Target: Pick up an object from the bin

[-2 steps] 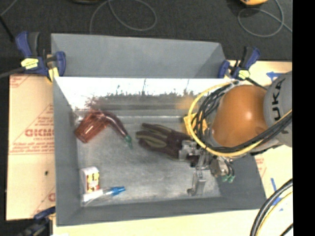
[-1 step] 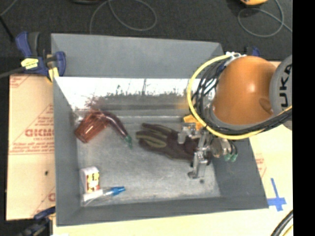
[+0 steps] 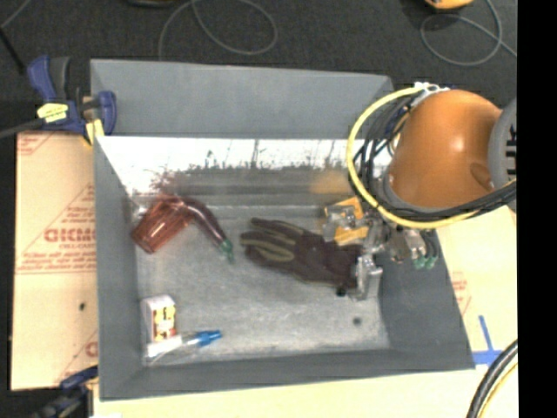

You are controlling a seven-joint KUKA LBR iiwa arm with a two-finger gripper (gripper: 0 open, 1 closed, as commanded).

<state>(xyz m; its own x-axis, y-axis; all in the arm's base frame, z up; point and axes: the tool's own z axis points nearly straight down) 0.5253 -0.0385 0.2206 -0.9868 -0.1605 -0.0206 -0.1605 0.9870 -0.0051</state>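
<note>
- Nearest, in the near-left corner of the bin (image 3: 261, 368): small white packet (image 3: 159, 318) with red and yellow print. Just right of it, a clear tube with a blue tip (image 3: 198, 340), lying flat against the packet's near end.
- Farther back on the left: reddish-brown see-through scoop (image 3: 159, 226) on its side, dark curved handle running right to a small green tip. Well apart from the packet.
- Middle of the bin floor: dark glove (image 3: 291, 246) with olive stripes, lying flat, hand end to the left, cuff to the right.
- Right: tool (image 3: 364, 275) low at the glove's cuff end, touching it or just above, cannot tell which. Hung under the arm's orange cover (image 3: 439, 159) and its cable loops.
- Opening of the tool: cannot tell from this angle. Nothing seen held in it.
- Step in hand, as a judgement: the grasp itself, tool placed at the cuff, hold not yet confirmed.
- Next move calls for closing on a fold of cuff cloth, then lifting straight up. Expect sagging and dragging from the limp glove, so allow enough height to clear the right wall.
</note>
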